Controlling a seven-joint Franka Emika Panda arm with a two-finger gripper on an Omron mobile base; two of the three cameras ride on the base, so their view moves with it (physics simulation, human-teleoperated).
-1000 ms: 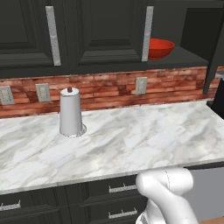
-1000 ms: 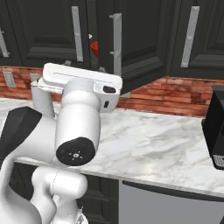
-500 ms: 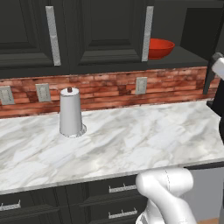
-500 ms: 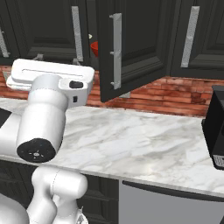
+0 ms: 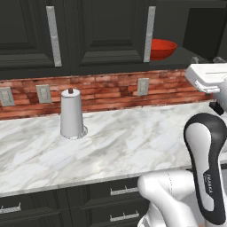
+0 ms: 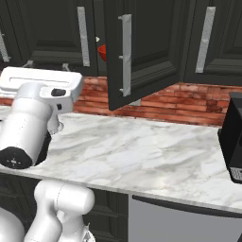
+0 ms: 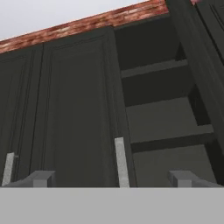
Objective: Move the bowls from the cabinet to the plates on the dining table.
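Above the marble counter (image 5: 133, 142) the cabinet (image 6: 142, 47) stood open with the red bowl (image 5: 162, 48) on its lowest shelf, below where the wide-open gripper (image 7: 113, 178) looked.

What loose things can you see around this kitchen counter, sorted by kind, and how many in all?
Red bowl in the open cabinet: 1
Paper towel roll on the counter: 1
Black appliance at the counter's end: 1
Total: 3
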